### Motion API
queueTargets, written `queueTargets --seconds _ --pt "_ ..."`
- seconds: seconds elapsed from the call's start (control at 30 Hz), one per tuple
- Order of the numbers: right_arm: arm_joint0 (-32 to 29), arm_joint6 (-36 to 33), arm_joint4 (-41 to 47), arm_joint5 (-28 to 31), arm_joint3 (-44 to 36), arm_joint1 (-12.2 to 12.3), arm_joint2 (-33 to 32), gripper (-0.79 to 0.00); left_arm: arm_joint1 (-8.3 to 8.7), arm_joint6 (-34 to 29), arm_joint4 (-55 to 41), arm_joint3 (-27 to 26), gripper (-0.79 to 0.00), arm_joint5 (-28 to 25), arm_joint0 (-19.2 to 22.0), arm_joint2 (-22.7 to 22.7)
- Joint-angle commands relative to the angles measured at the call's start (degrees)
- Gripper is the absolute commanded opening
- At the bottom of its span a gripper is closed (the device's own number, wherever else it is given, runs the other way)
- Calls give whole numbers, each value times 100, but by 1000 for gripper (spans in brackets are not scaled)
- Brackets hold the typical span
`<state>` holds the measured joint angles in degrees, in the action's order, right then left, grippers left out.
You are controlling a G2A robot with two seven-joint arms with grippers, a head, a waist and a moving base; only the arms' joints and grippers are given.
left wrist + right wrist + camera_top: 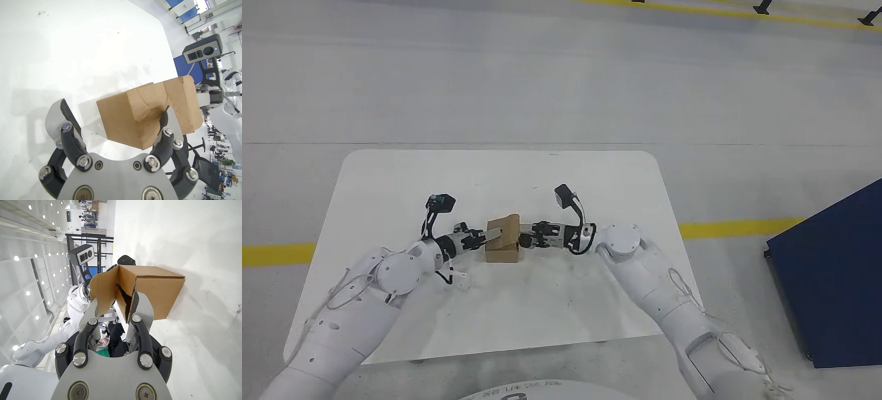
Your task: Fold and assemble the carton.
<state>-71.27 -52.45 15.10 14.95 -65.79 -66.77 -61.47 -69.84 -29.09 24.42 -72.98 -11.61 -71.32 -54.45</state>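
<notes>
A brown cardboard carton (504, 240) rests on the white table (572, 180), between my two grippers. My left gripper (480, 238) is open wide at one end of the carton (121, 111). One of its fingertips (167, 115) presses into a dented, creased panel, and the other fingertip (69, 115) stands off the box. At the opposite end, my right gripper (529, 238) is partly open at the loose flaps of the carton (158, 294): one finger (92, 309) lies on the outer flap (103, 289), and the other (140, 306) sits at the edge of the gaping end.
The table's edges are well away from the carton on all sides. A dark blue panel (842, 270) stands on the floor beyond the table's right side. A yellow floor line (742, 229) runs behind.
</notes>
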Motion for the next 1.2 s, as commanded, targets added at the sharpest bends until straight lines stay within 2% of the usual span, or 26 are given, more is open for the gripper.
queueTargets --seconds 0.0,0.2,0.3,0.43,0.47,0.57,0.63,0.73,0.8,0.93,1.17 --pt "29 59 124 -120 80 -9 -19 -400 -2 -13 -11 23 0 -13 12 -7" --pt "80 78 518 -275 323 1 -202 -394 -3 -40 -41 73 0 -65 30 -39" --pt "33 19 487 -96 348 35 -308 -286 -5 -44 -41 82 0 -79 30 -46" --pt "-76 222 -361 177 93 82 -218 -197 -12 -51 -28 87 0 -57 43 -38" --pt "-112 337 -594 160 -15 85 -166 -151 -15 -51 -30 86 0 -59 46 -31" --pt "-204 611 -929 -21 -298 70 -24 -212 -27 -59 -25 81 0 -51 65 -6" --pt "-206 664 -1035 -110 -394 61 41 -326 -34 -57 -25 81 0 -58 73 7" --pt "-195 719 -1111 -187 -447 49 105 -354 -41 -58 -33 96 0 -70 82 15" --pt "-189 731 -1134 -208 -461 44 132 -400 -45 -53 -46 105 0 -86 83 16" --pt "-154 744 -1183 -330 -457 34 179 -425 -47 -37 -110 136 0 -171 78 -6" --pt "-103 790 -1202 -376 -427 15 236 -406 -54 -16 -161 181 0 -263 73 -21"
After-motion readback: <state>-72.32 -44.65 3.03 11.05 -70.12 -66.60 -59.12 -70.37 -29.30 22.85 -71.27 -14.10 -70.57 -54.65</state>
